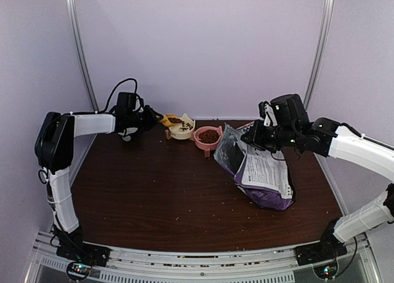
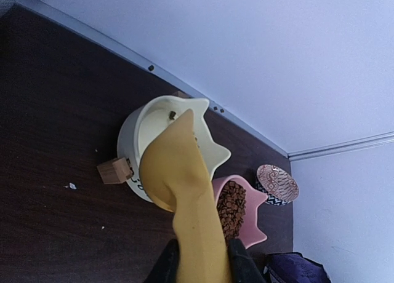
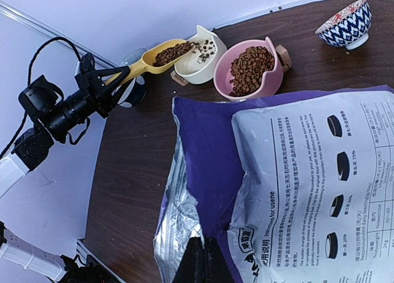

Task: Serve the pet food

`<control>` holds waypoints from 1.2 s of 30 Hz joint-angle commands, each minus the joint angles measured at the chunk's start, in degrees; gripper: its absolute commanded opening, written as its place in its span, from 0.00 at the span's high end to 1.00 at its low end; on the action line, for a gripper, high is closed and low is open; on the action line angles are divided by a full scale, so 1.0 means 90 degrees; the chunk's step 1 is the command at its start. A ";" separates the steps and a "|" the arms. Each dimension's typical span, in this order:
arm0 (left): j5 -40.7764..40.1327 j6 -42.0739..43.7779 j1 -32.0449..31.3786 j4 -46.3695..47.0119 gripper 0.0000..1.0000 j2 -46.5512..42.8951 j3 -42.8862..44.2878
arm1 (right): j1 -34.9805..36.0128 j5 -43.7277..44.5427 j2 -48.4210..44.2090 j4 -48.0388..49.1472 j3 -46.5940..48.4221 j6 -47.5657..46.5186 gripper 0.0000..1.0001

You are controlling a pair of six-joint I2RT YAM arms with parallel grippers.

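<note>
Dark brown wood table fills the middle of the top view, with crumbs along its lower edge. Purple bag sits right of centre, leaning, white label facing up, silver lining showing at the open mouth in the right wrist view.

Right gripper is at the bag's upper edge. In its own view the fingers are pinched together on the bag film at bottom centre, so it is clenched on the bag. Left gripper is in the upper left of the top view, clamped on the handle of the yellow scoop, fingers either side of it at the bottom of the left wrist view.

Pink bowl is top centre in the right wrist view, heaped with kibble. Cream bowl with ear-shaped points touches its left side. The scoop's head is tipped over the cream bowl's rim, a load of pellets still in it and a few already lying in that bowl. Patterned bowl is in the top right corner, apart from the others. A small wooden block sits against the cream bowl's base.
</note>
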 commanded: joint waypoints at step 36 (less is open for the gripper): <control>-0.2779 0.3883 -0.0993 -0.3651 1.00 0.0088 0.2615 | -0.0069 0.0046 0.0022 -0.0025 0.0170 -0.0170 1.00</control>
